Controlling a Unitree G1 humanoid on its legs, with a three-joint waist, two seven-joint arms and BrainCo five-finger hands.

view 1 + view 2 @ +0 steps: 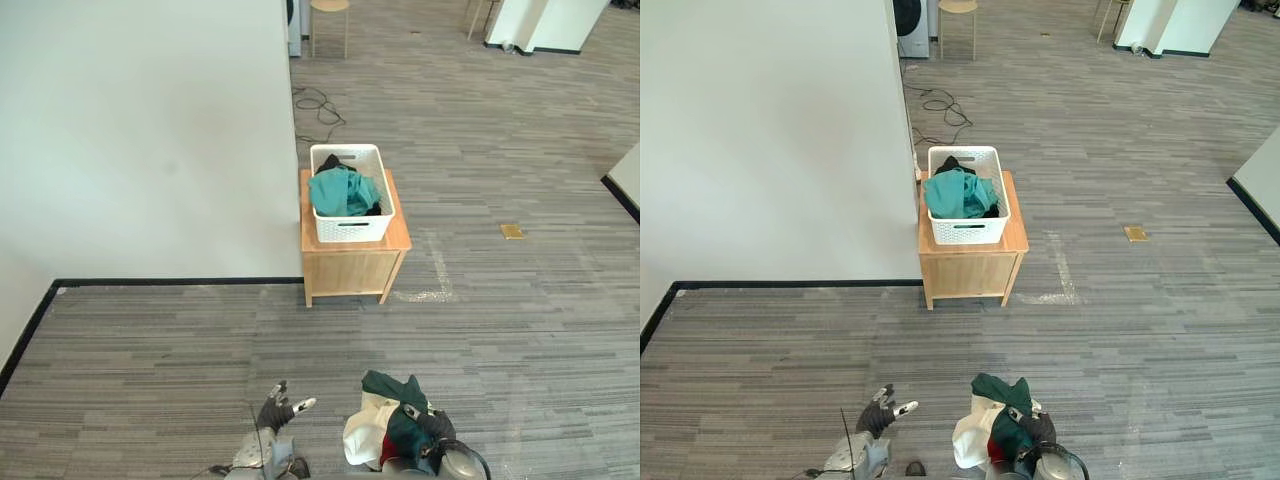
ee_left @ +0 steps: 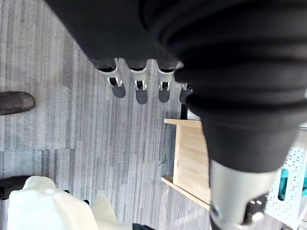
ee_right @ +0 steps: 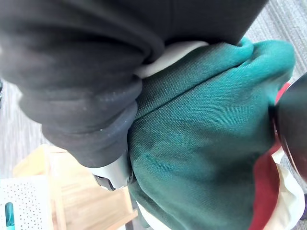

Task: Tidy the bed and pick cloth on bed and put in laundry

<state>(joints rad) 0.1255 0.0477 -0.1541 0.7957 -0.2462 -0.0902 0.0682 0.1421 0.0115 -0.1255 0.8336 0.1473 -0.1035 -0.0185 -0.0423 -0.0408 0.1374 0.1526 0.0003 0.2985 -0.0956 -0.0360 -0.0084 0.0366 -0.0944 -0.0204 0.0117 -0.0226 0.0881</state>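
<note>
Now teal cloth [image 1: 343, 192] in white basket [image 1: 352, 229].

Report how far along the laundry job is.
Done: teal cloth already lies in the white basket on the wooden cabinet. In hand: the right hand grips a bundle of green, white and red cloth; the left hand is open, holding nothing. Left: carry the bundle to the basket and drop it in.

You have one white basket [image 1: 352, 228] on one wooden counter [image 1: 352, 268], holding one teal cloth [image 1: 342, 192] and one dark cloth [image 1: 329, 163]. One bundle of cloth [image 1: 372, 425]: green, white and red. Two robot hands: left robot hand [image 1: 275, 412], right robot hand [image 1: 436, 424]. Two stools [image 1: 329, 8].
</note>
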